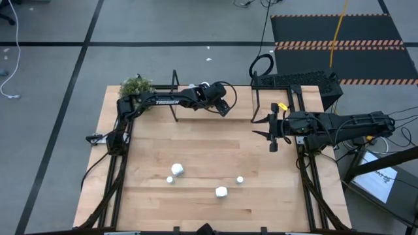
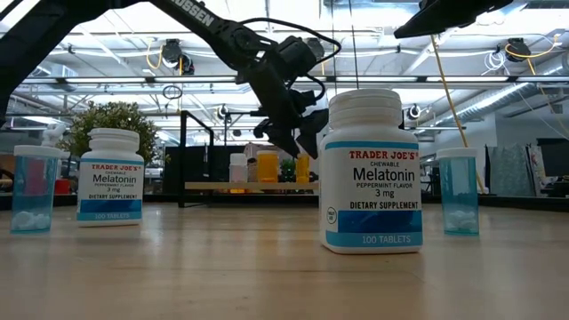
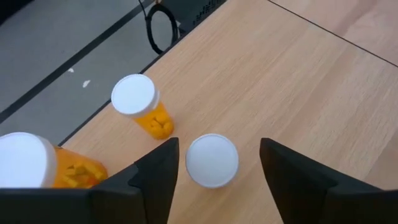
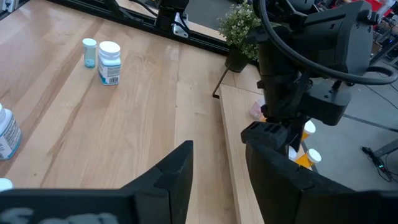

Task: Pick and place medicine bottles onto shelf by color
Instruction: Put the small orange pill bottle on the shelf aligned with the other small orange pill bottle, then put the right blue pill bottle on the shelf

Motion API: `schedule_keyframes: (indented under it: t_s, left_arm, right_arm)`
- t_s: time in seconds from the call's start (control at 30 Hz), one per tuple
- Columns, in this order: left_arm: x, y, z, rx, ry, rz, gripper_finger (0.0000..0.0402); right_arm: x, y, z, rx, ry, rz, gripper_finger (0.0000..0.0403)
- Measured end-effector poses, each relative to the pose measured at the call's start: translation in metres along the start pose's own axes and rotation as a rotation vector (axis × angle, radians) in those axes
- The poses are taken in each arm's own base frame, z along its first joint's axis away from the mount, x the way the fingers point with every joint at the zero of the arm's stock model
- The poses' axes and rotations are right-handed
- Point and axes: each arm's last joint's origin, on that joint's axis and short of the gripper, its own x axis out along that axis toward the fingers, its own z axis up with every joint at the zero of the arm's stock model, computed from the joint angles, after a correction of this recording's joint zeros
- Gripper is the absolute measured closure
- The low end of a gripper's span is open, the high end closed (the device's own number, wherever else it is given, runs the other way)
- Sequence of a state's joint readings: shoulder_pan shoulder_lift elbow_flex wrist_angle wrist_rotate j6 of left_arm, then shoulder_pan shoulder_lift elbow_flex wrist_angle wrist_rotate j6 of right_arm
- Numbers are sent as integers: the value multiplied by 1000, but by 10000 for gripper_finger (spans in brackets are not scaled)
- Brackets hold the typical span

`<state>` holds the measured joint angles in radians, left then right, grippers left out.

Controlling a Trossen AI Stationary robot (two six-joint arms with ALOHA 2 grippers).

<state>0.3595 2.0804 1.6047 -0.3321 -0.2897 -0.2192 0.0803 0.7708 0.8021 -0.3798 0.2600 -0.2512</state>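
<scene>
My left gripper is open over the shelf at the table's far side. Its fingers stand on either side of a white-capped bottle without touching it. That bottle stands on the shelf board, its body hidden under the cap. Two orange bottles stand beside it on the shelf. Two white Melatonin bottles and two small pale blue ones stand on the table's near half. My right gripper hangs open above the table's right side, with nothing between its fingers.
A small potted plant stands at the table's far left corner. A dark box lies beyond the far right corner. The shelf's black end frames rise at each end of the board. Bare wood lies between the shelf and the near bottles.
</scene>
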Motion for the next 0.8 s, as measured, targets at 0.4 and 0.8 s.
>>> schedule_keyframes:
  t_s: [0.4, 0.8]
  left_arm:
    - [-7, 1, 8, 0, -53, 5, 143]
    - [-115, -4, 35, 63, -149, 13, 140]
  right_arm:
    - [0, 0, 0, 0, 0, 0, 259]
    - [0, 0, 0, 31, -1, 1, 259]
